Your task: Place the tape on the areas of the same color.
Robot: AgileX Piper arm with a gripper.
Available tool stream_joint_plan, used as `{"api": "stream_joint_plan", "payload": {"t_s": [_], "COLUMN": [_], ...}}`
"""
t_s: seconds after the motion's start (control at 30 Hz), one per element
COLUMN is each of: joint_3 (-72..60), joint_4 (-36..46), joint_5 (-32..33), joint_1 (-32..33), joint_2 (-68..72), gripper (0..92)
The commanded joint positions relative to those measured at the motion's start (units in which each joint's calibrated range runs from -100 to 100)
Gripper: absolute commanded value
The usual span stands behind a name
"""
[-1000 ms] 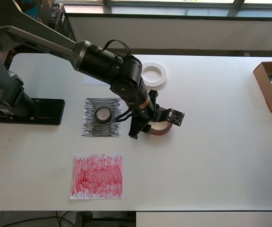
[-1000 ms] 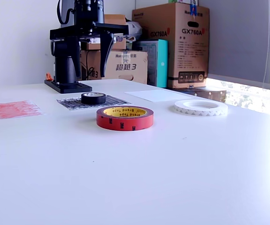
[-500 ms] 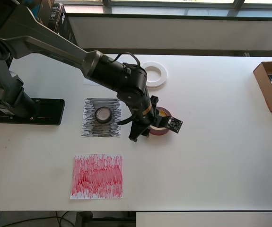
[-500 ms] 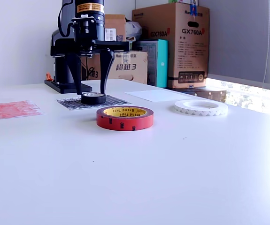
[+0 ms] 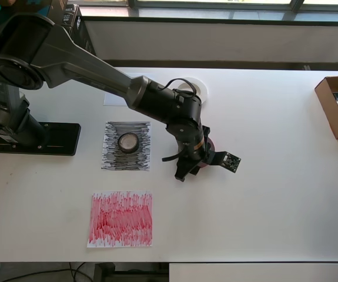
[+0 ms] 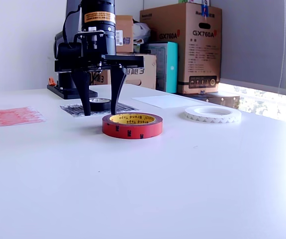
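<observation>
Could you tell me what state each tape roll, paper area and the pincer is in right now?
pincer: open, low over the table, above the red tape
red tape: flat on bare table
black tape: on black sheet
white tape: on bare table
red sheet: empty

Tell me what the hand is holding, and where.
Nothing. The hand is open, its fingers above the red tape, not yet closed.

The red tape roll (image 6: 132,125) lies flat on the bare bench (image 6: 182,174), yellow-lined inside. The black tape roll (image 5: 128,142) lies flat on the black-scribbled sheet (image 5: 127,146). The white tape roll (image 6: 213,114) lies flat beside the plain white sheet (image 6: 168,101). The red-scribbled sheet (image 5: 121,218) holds nothing.
</observation>
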Motion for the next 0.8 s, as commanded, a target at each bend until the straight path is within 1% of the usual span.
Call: {"api": "stream_joint_plan", "payload": {"t_s": [0.0, 0.27, 0.77], "joint_3": [-0.4, -0.4, 0.4], "joint_4": [0.3, 0.3, 0.3], "joint_5": [-0.2, -0.4, -0.4], "joint_1": [0.4, 1.8, 1.2], "joint_2": [0.7, 1.2, 1.3], "gripper": [51.9, 51.9, 51.9]}}
